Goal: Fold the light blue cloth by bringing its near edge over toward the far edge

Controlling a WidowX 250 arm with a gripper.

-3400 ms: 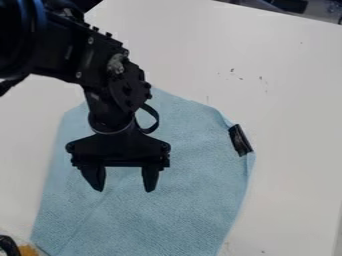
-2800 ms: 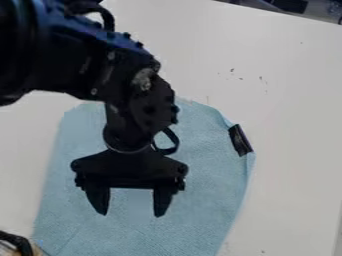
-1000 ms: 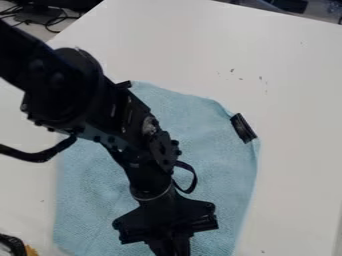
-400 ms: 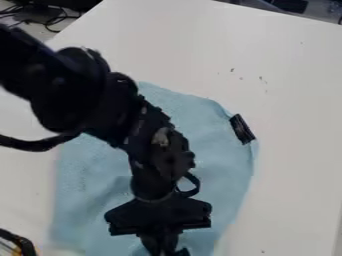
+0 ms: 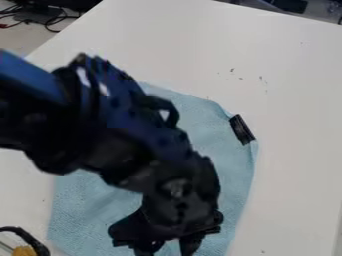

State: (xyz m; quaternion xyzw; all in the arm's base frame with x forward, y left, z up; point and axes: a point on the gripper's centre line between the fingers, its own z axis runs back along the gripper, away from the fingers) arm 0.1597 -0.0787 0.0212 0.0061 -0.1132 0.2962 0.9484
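The gripper [image 5: 165, 247] is open, with a gap between its two fingers. The blue cloth [image 5: 224, 175] is right under it and all around it. Off to its left in the view is a yellow thing [image 5: 25, 251]. Up and to its right, a black thing [image 5: 242, 129] sits at the cloth's edge. The white table [image 5: 294, 125] goes out past that. Farthest up and left of it are wires [image 5: 59, 21].

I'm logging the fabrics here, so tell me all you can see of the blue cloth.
The light blue cloth looks soft and finely textured. It lies spread on the white table, with shallow creases. A small black object sits at its upper right edge. The gripper, jaws apart, hangs over its lower part; contact is unclear.
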